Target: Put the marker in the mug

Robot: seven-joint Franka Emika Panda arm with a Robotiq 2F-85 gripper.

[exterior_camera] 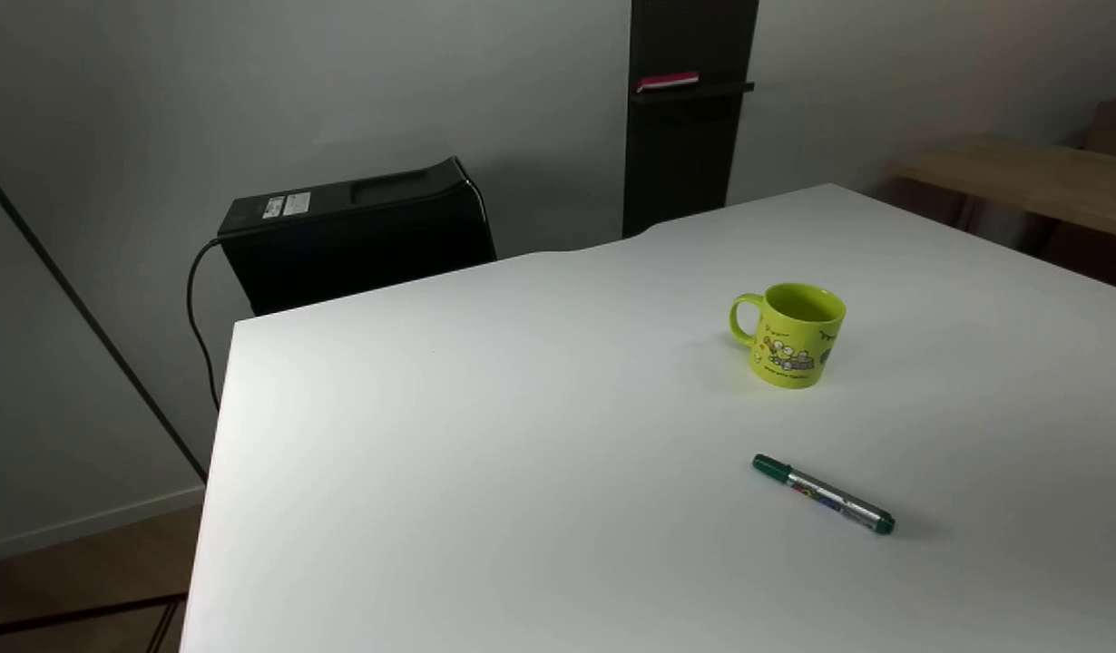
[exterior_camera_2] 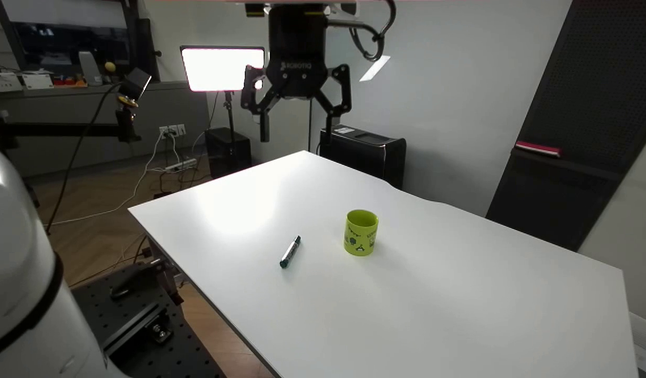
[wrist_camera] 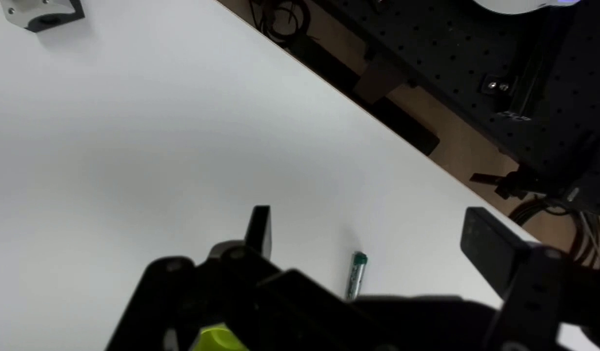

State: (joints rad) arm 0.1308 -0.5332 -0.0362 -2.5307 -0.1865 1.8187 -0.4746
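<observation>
In an exterior view a white, rounded arm section (exterior_camera_2: 29, 262) with a black band looms at the left edge, toward eight o'clock. To its right, just short of twelve, the gripper (exterior_camera_2: 296, 135) hangs well above the white table (exterior_camera_2: 459, 294), its fingers (exterior_camera_2: 264, 126) aimed at six o'clock and spread wide apart, released.

On the table, left to right, are the marker (exterior_camera_2: 290, 252), its silver barrel and green ends slanting from seven o'clock to one, and the mug (exterior_camera_2: 361, 233), lime, printed and upright. The mug is near the marker but apart from it, between two and three o'clock. In an exterior view its handle (exterior_camera: 734, 317) points to about half past nine, and the marker lies toward six. In the wrist view what seems to be the mug's rim peeks out at seven o'clock, mostly hidden by the gripper, and the marker shows partly covered at five.

Beyond, left to right: a bright light panel (exterior_camera_2: 223, 68) on a stand (exterior_camera_2: 230, 111) at eleven o'clock, a black boxy unit (exterior_camera_2: 365, 157) by the gray wall (exterior_camera_2: 449, 105) past one, and a tall dark panel (exterior_camera_2: 575, 105) past two, a red strip (exterior_camera_2: 538, 148) on its ledge (exterior_camera_2: 585, 165).
</observation>
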